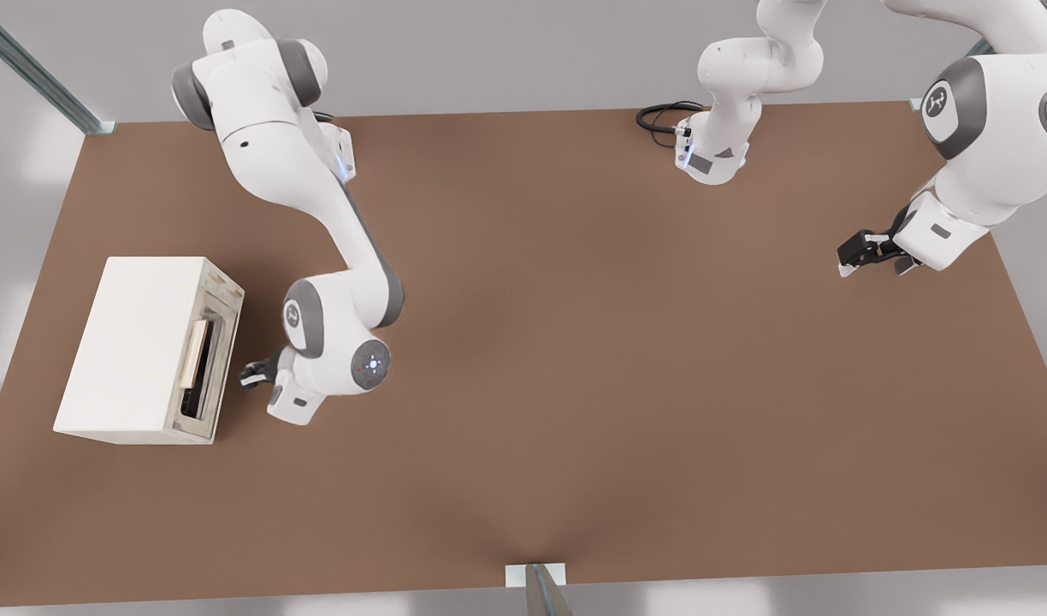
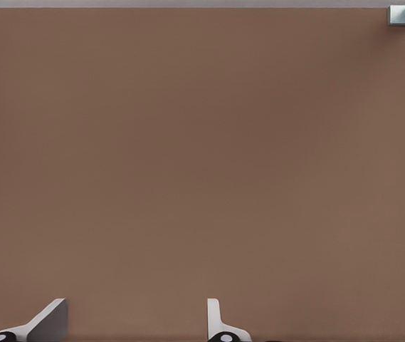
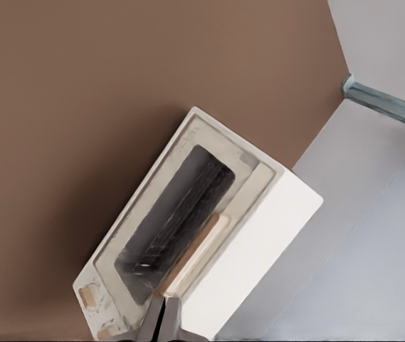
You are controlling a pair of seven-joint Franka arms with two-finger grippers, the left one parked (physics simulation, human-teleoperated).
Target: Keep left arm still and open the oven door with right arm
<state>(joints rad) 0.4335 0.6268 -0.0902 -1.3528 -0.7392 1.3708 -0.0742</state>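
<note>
A cream-white box oven (image 1: 139, 346) sits on the brown tabletop (image 1: 575, 359); beside its dark-glass door (image 1: 205, 364), the white right arm's black two-finger gripper (image 1: 251, 375) hovers, fingers pressed together, clear of the tan bar handle (image 1: 196, 352).

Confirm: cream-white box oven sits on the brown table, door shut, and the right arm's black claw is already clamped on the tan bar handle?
Not clamped. In the front view the black claw hangs beside the oven's front, apart from the tan bar handle. The cream-white box oven does sit on the brown table, and its dark-glass door is shut.
</note>
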